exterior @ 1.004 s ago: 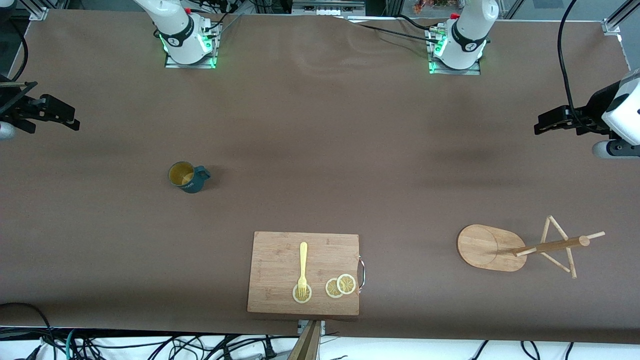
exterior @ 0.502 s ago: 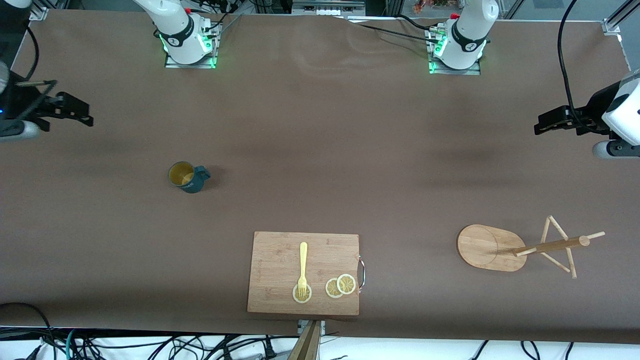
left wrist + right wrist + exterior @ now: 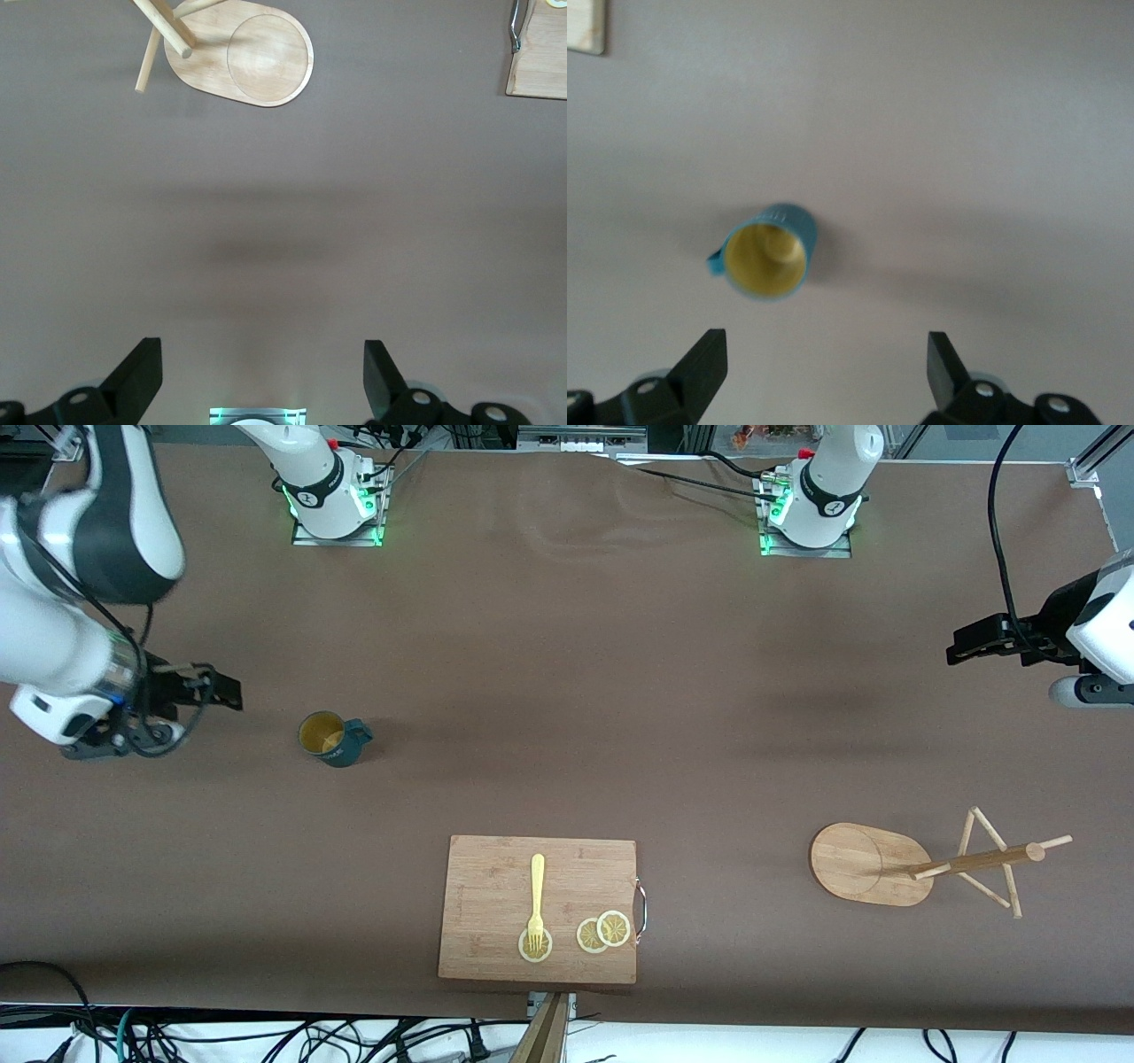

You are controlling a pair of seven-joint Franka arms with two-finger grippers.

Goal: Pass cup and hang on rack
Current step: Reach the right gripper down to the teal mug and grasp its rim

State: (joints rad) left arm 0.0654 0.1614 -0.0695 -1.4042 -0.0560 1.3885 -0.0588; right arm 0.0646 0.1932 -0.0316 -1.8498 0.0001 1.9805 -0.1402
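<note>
The cup [image 3: 334, 740], dark teal with a yellow-ochre inside, stands upright on the brown table toward the right arm's end, handle pointing toward the table's middle. My right gripper [image 3: 217, 689] hovers open over the table beside the cup, apart from it. The right wrist view shows the cup [image 3: 769, 254] ahead of the open right gripper [image 3: 824, 363], nothing between its fingers. The wooden rack [image 3: 921, 864] stands on its oval base toward the left arm's end. My left gripper [image 3: 970, 642] waits open at that end; the left wrist view shows the left gripper [image 3: 263, 372] empty, the rack [image 3: 257, 57] ahead.
A rectangular wooden cutting board [image 3: 538, 908] lies near the front edge, carrying a yellow fork [image 3: 536, 899] and lemon slices [image 3: 602, 932]. Its metal handle [image 3: 641, 908] faces the rack. Both arm bases stand along the table's edge farthest from the front camera.
My right arm has swung in from the table's end toward the cup, its gripper now close beside it and still open. The left arm and the cup have not moved.
</note>
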